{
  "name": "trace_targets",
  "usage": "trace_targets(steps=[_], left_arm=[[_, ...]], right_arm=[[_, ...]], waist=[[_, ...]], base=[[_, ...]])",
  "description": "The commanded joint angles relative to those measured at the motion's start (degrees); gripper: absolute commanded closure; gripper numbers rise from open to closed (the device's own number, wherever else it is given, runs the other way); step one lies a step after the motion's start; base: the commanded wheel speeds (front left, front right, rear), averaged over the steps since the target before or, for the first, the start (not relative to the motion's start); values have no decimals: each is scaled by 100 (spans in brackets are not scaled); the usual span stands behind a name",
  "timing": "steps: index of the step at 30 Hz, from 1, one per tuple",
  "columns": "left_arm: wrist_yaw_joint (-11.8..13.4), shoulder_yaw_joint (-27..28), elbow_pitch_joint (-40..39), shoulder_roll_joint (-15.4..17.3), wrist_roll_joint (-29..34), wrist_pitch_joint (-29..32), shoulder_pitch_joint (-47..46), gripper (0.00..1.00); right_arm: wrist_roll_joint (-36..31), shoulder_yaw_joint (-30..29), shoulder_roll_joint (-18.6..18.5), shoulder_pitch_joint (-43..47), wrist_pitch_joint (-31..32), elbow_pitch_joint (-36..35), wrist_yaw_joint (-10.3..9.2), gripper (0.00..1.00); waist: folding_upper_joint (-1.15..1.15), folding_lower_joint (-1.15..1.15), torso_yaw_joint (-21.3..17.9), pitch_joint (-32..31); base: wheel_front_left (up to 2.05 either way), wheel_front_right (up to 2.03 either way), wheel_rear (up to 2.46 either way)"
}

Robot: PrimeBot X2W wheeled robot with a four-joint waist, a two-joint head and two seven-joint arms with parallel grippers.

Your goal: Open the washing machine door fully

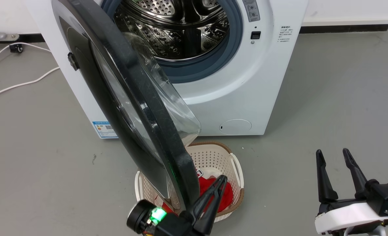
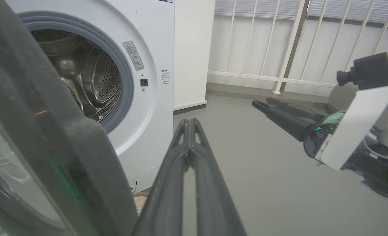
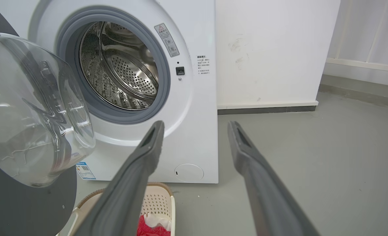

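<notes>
The washing machine door stands swung out from the white machine, its black rim edge-on toward me and its clear glass bowl bulging toward the steel drum. My left gripper is shut on nothing, its fingers lying close along the inner side of the door's lower rim; whether they touch it cannot be told. In the left wrist view the door rim sits just left of the left gripper. My right gripper hangs open to the right of the machine, well away from the door, and is seen again in its own view.
A cream laundry basket with red cloth sits on the grey floor under the door's lower edge. White cables trail on the floor at left. A wall and a white railing stand to the right of the machine.
</notes>
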Motion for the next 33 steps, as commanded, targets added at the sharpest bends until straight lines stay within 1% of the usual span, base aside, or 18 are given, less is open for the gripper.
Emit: trace_targets(steps=[1,10,15,20,27,29,33], left_arm=[[40,39,59,-20,18,-37,-138,100],[270,209,563,-127,-72,-185,-625,100],[399,276,737,-148,-167,-201,-717,100],[464,340,866,-149,-209,-243,-725,100],[557,439,949,-58,-218,-303,-763,100],[562,439,903,-26,-225,-313,-693,100],[658,477,819,19,-256,-290,-514,100]], right_arm=[[31,9,16,-96,18,17,-4,0],[109,65,16,-139,-11,90,-4,0],[145,58,15,-126,-16,120,-4,0],[178,82,15,-135,-20,148,-4,0],[201,102,16,-135,-17,171,-4,0],[206,111,15,-117,-3,184,-4,0],[220,110,15,-89,17,195,-4,0]], waist=[[0,0,-8,18],[0,0,-91,70],[0,0,-96,80],[0,0,-66,94],[0,0,-44,95],[0,0,-43,73],[0,0,-34,23]], base=[[0,0,0],[0,0,0],[0,0,0],[0,0,0],[0,0,0],[0,0,0],[0,0,0]])
